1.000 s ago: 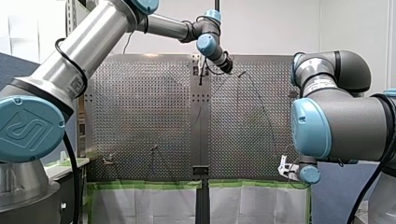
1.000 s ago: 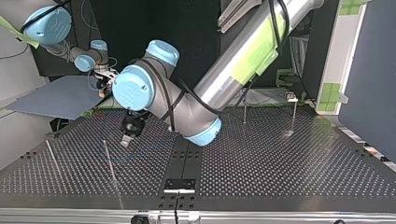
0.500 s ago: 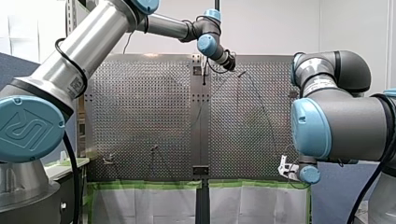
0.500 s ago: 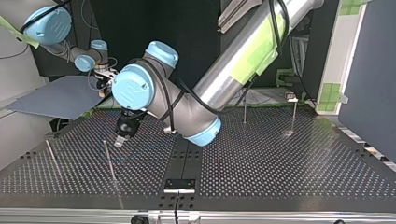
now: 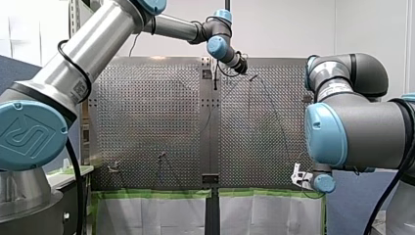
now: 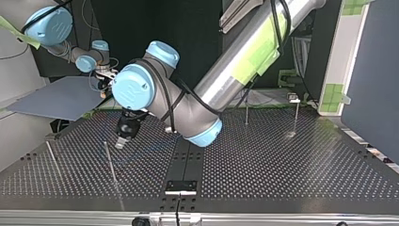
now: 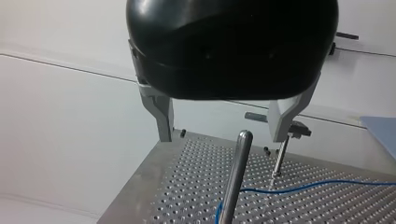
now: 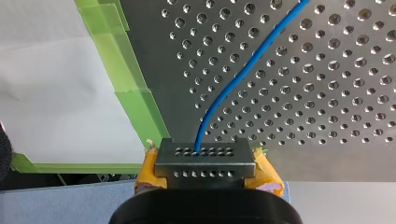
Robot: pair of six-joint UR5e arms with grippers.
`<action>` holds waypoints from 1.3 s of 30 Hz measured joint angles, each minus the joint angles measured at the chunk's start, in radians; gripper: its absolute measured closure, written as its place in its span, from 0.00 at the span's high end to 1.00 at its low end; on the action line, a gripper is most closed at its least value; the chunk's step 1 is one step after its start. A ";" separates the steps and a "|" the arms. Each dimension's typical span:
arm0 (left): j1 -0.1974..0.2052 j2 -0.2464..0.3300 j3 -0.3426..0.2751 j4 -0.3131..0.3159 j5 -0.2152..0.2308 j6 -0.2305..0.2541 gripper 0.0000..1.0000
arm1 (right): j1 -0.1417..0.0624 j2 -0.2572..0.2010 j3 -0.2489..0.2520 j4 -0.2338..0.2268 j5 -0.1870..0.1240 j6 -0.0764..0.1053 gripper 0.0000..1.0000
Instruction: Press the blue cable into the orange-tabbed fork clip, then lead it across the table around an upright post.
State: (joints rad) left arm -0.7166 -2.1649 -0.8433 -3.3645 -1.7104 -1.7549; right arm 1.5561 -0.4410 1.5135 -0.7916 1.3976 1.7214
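Observation:
In the left wrist view my left gripper [image 7: 223, 138] is open, its two metal fingers [image 7: 159, 116] standing wide apart above the table. An upright metal post [image 7: 236, 179] stands just ahead, in line with the gap. The blue cable [image 7: 303, 186] lies on the perforated table and curls around that post's foot. In the top view my left gripper [image 6: 122, 140] hangs close beside the thin post [image 6: 110, 162]. My right gripper [image 8: 205, 156], with yellow pads, is shut on the blue cable [image 8: 243, 74] at the table's taped edge. It shows small in the top view's far left [image 6: 104, 87].
Another thin post [image 6: 52, 157] stands at the top view's left, and two more posts [image 6: 246, 113] [image 6: 296, 113] at its far right. Green tape [image 8: 135, 88] lines the table edge by my right gripper. A blue-grey board [image 6: 56, 96] lies beyond that corner.
My left gripper has swung toward the top view's left, closer to the thin post, and stayed open. My right arm has not moved.

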 joint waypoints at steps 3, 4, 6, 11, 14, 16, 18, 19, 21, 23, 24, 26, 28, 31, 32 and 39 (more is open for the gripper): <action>-0.001 0.000 0.000 -0.002 -0.022 -0.009 0.99 | 0.000 0.001 0.000 0.000 0.000 0.000 0.00; -0.001 0.000 0.000 -0.002 -0.029 -0.010 0.99 | 0.000 0.001 0.000 0.000 0.000 0.000 0.00; -0.001 0.000 0.000 -0.005 -0.047 -0.010 0.99 | 0.000 0.001 0.000 0.000 0.000 0.000 0.00; 0.000 0.000 0.000 -0.020 -0.094 -0.003 0.99 | 0.000 0.002 0.000 0.000 -0.002 0.000 0.00; 0.000 0.000 0.000 -0.023 -0.125 0.004 0.99 | 0.000 0.003 0.000 0.000 -0.003 -0.001 0.00; -0.001 0.000 -0.001 -0.025 -0.142 0.007 0.99 | 0.001 0.004 0.000 0.000 -0.003 -0.001 0.00; -0.001 0.000 -0.001 -0.025 -0.156 0.008 0.99 | 0.001 0.004 0.000 0.000 -0.003 -0.001 0.00; -0.001 0.000 -0.001 -0.025 -0.159 0.009 0.99 | 0.001 0.005 0.000 0.000 -0.003 -0.001 0.00; -0.001 0.000 -0.001 -0.026 -0.162 0.009 0.99 | 0.002 0.005 0.000 0.000 -0.003 -0.001 0.00; -0.001 0.000 0.000 -0.026 -0.163 0.009 0.99 | 0.002 0.006 0.000 0.000 -0.003 -0.001 0.00; -0.001 0.000 0.000 -0.026 -0.163 0.009 0.99 | 0.003 0.006 0.000 0.000 -0.003 -0.001 0.00; -0.002 0.000 0.000 -0.026 -0.162 0.011 0.99 | 0.003 0.008 0.000 0.000 -0.003 -0.001 0.00; -0.003 0.000 0.000 -0.026 -0.162 0.013 0.99 | 0.004 0.008 0.000 0.000 -0.003 -0.001 0.00; -0.003 0.000 -0.001 -0.026 -0.162 0.016 0.99 | 0.004 0.009 0.000 -0.001 -0.003 -0.001 0.00; -0.003 0.000 -0.001 -0.026 -0.163 0.016 0.99 | 0.004 0.010 0.000 -0.001 -0.003 -0.001 0.00; -0.003 0.000 -0.002 -0.031 -0.164 0.016 0.99 | 0.004 0.011 0.000 -0.001 -0.003 -0.003 0.00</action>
State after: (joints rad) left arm -0.7194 -2.1649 -0.8450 -3.3954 -1.8745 -1.7390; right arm 1.5599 -0.4297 1.5134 -0.7925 1.3945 1.7187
